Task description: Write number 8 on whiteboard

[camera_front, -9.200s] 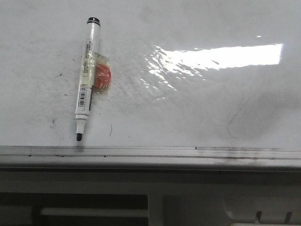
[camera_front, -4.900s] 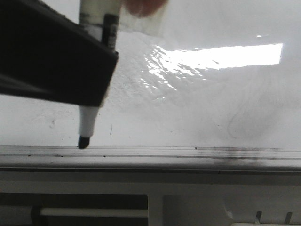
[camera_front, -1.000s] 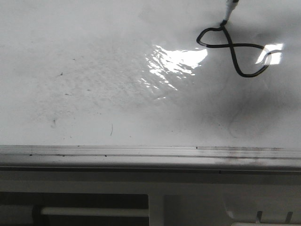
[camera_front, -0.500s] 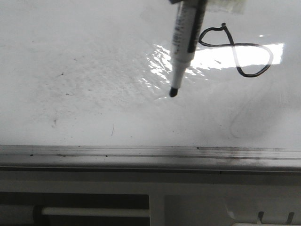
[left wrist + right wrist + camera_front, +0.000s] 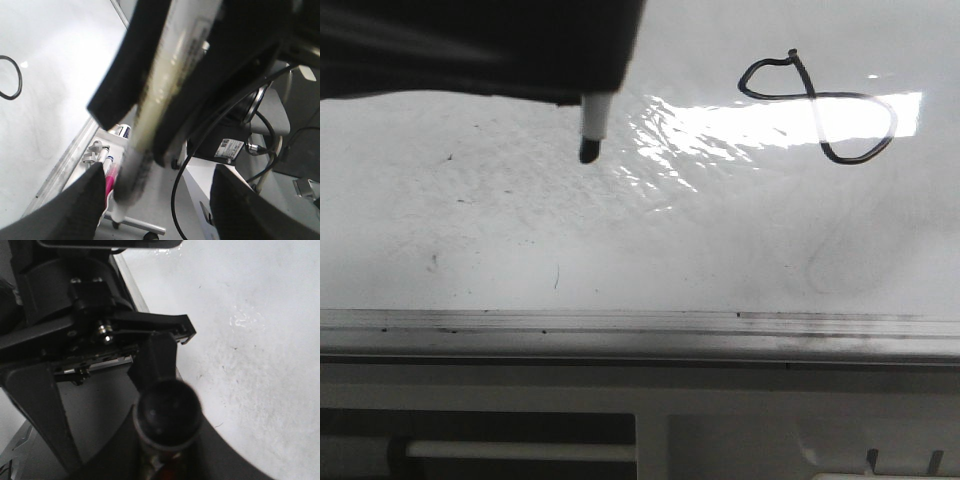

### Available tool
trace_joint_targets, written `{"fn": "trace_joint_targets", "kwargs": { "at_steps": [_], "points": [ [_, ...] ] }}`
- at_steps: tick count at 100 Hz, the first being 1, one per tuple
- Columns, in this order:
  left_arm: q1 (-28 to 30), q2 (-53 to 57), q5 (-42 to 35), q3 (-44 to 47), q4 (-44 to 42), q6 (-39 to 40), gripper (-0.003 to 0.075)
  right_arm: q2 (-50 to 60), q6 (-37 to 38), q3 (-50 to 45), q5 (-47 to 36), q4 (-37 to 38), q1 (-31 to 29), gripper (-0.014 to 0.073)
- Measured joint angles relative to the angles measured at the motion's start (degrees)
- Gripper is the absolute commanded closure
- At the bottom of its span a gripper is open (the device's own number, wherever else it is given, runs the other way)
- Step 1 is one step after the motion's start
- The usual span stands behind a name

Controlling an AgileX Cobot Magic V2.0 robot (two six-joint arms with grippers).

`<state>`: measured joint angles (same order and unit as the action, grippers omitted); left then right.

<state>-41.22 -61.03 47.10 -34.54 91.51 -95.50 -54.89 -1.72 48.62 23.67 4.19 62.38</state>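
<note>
Number 8 (image 5: 817, 108) is drawn in thin black line on the far right part of the whiteboard (image 5: 720, 250), well apart from the silvery rail (image 5: 640, 322) at its near edge. It is seen sideways, like an infinity sign, with two uneven closed loops and a small blob at one end. No gap is seen in the line, so the writing is judged to be done.

A marker (image 5: 590, 125) is clamped between the fingers of the right gripper (image 5: 165, 100). Its dark tip is held to the left of the figure and appears lifted clear of the board, though contact cannot be ruled out from the front view. The left gripper (image 5: 160, 210) is spread wide with nothing between its fingers.

What is judged to be left, at most, is for the marker to be set down.
</note>
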Motion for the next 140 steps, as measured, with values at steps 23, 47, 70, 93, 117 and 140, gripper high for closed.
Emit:
{"fn": "trace_joint_targets", "kwargs": {
  "at_steps": [23,47,70,93,117,140],
  "points": [
    [0.0,-0.2,-1.5,0.0,1.4,-0.4,0.0570,0.0,0.0,0.0,0.0,-0.4,1.0,0.0664],
    [-0.2,-0.3,-1.1,0.0,0.8,-1.9,0.0741,0.0,0.5,0.0,-0.5,-0.9,1.0,0.0449],
    [-0.2,-0.3,-0.7,0.0,1.0,-1.3,0.0741,0.0,0.2,0.1,-1.3,0.9,1.0,0.0015],
    [-0.2,-0.3,-4.6,0.8,1.3,4.8,0.0741,4.8,0.1,0.1,3.0,5.4,-1.6,0.0063],
    [-0.2,-2.9,-13.9,4.2,1.6,9.2,0.0741,15.6,0.1,0.1,3.8,7.7,-8.4,0.0249],
    [-0.2,-7.2,-17.3,4.5,6.8,9.2,0.0741,22.2,0.1,0.4,5.1,8.7,-10.4,0.0659]
  ]
}}
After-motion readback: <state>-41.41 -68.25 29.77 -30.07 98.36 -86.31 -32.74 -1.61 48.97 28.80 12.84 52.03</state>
